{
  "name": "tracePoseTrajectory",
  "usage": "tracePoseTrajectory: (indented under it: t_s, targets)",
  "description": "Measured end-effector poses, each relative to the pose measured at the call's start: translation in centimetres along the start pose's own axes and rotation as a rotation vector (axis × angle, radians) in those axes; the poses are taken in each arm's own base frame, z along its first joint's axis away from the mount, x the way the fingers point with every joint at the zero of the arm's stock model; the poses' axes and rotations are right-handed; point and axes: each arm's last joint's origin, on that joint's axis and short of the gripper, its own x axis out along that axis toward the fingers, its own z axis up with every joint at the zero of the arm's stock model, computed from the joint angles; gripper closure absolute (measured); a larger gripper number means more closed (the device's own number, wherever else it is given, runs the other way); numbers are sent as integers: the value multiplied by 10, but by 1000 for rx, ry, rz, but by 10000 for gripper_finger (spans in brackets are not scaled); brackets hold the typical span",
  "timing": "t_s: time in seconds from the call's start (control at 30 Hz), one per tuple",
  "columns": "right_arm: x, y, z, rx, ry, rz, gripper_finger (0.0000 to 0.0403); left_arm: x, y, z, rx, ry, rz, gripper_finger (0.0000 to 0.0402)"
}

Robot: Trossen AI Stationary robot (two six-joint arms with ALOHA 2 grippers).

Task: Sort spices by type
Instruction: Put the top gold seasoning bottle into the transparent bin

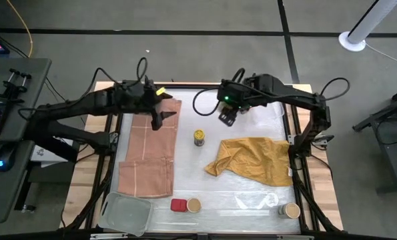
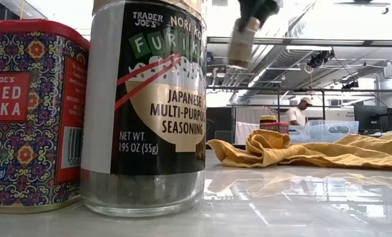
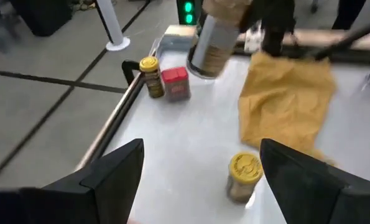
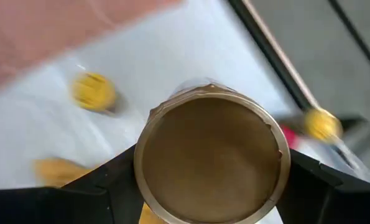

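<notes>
A tan-topped jar (image 4: 211, 158) hangs clamped in the right gripper (image 1: 227, 117) above the table's twelve o'clock edge, best carried level toward the red tin at the far edge, right of twelve o'clock, clear of the yellow-capped jar (image 1: 199, 137), while the left gripper (image 1: 157, 119) waits open.

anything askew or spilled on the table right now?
No spills. The mustard cloth lies crumpled mid-table rather than flat. The right gripper holds a tan-topped jar aloft, tilted in the low view. The left gripper hovers open over the pink cloth.
</notes>
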Motion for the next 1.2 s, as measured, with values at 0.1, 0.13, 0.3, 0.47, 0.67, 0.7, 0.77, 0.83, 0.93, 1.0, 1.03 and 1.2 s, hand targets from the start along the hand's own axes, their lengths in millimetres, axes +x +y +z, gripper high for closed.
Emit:
tracePoseTrajectory:
  t_s: [0.1,0.13,0.3,0.47,0.67,0.7,0.77,0.83,0.93,1.0,1.03,1.2]
  targets:
    - [4,-19,-2,43,48,-81,133,-1,3,-17,-80,-32,-9,96]
    - [5,-27,-1,69,39,-85,133,-2,4,-23,-103,-41,-7,96]
    - [21,-77,-10,202,120,-163,133,-10,2,-47,-212,-54,-26,96]
    - [50,-134,-41,442,239,-262,133,-18,-1,-58,-212,-68,-41,96]
    - [102,-181,-65,728,186,-274,133,-13,0,-60,-213,-69,-6,96]
    - [111,-187,-66,755,166,-279,133,-11,0,-58,-208,-78,7,96]
    - [131,-198,-71,807,146,-264,133,-7,1,-56,-187,-94,34,96]
    - [150,-206,-78,853,163,-215,133,-3,2,-55,-171,-106,69,96]
    - [167,-213,-85,860,181,-162,133,3,7,-52,-193,-133,123,96]
    - [173,-215,-89,831,196,-147,133,6,12,-49,-229,-167,159,96]
    - [174,-216,-91,822,198,-147,132,7,14,-48,-247,-177,176,96]
    - [176,-217,-90,786,186,-105,129,12,27,-44,-317,-229,245,96]
